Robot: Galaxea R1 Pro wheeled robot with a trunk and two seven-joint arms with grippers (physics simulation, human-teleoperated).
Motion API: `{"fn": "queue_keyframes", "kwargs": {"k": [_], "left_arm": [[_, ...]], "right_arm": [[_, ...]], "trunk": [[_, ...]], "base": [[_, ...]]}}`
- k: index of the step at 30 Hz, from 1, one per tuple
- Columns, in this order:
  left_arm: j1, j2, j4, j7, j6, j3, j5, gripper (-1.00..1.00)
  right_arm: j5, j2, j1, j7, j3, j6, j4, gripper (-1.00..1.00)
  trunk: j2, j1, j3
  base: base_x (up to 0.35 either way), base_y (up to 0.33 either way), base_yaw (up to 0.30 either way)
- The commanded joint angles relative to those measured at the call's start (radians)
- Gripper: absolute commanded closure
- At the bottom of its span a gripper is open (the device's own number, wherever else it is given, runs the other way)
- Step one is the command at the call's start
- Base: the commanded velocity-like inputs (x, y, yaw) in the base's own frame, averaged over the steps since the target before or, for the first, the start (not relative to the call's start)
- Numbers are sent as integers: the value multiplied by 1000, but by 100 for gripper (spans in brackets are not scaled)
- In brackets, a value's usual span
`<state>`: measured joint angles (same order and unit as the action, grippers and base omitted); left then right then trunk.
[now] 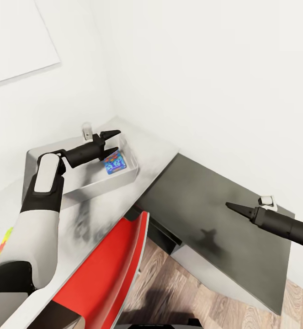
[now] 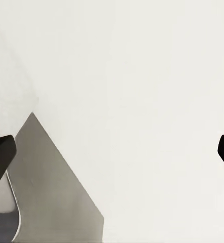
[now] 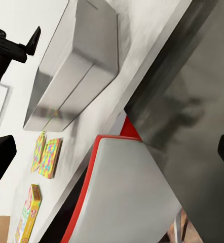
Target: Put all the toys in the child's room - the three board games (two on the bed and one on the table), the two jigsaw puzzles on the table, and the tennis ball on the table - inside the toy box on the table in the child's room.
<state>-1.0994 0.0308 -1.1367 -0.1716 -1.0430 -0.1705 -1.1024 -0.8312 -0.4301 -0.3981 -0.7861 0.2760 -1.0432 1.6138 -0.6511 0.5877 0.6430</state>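
Note:
The light-grey toy box [image 1: 80,191] stands on the pale table [image 1: 162,148] near the room's corner. A small blue board game [image 1: 115,164] lies flat inside it at the end nearer the wall. My left gripper [image 1: 114,142] hovers open just above that box, with nothing between its fingers. My right gripper [image 1: 229,206] hangs open and empty over the dark-grey side cabinet [image 1: 215,192]. The right wrist view looks back at the toy box [image 3: 74,61], two jigsaw puzzles [image 3: 50,157] lying side by side on the table, and a yellow, green and red board game [image 3: 29,215] beyond them.
A red-backed chair [image 1: 112,269] stands tucked against the table's front edge, between my arms. White walls close the corner behind the toy box. Wood plank floor [image 1: 183,292] shows below the cabinet.

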Motion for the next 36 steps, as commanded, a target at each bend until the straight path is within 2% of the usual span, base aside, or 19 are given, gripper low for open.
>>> {"fn": "queue_keyframes", "kwargs": {"k": [1,13,19,22,28,36], "left_arm": [[-1,0,0,-10,-4,-2,11,-100],[-6,-36,-3,-5,-4,36,18,-100],[-14,-74,-3,-2,-4,62,22,-100],[-16,-81,-4,-1,-4,65,23,-100],[-21,-112,-5,13,-4,78,25,-100],[-17,-151,-12,46,-4,112,26,-100]], "right_arm": [[4,0,-1,-6,1,-4,0,-100],[4,-1,-1,-6,1,-4,0,-100],[4,-1,-1,-5,1,-4,0,-100],[4,-1,-1,-5,1,-4,0,-100],[4,-1,-1,-5,2,-4,0,-100],[4,-3,-2,-5,4,-4,0,-100]], "trunk": [[-1,0,-1],[-1,0,-20],[-1,0,-30],[-1,0,-35],[-1,0,-44],[-1,0,-57]], "base": [[0,0,0],[0,0,0],[0,0,0],[0,0,0],[0,0,0],[0,0,0]]}}
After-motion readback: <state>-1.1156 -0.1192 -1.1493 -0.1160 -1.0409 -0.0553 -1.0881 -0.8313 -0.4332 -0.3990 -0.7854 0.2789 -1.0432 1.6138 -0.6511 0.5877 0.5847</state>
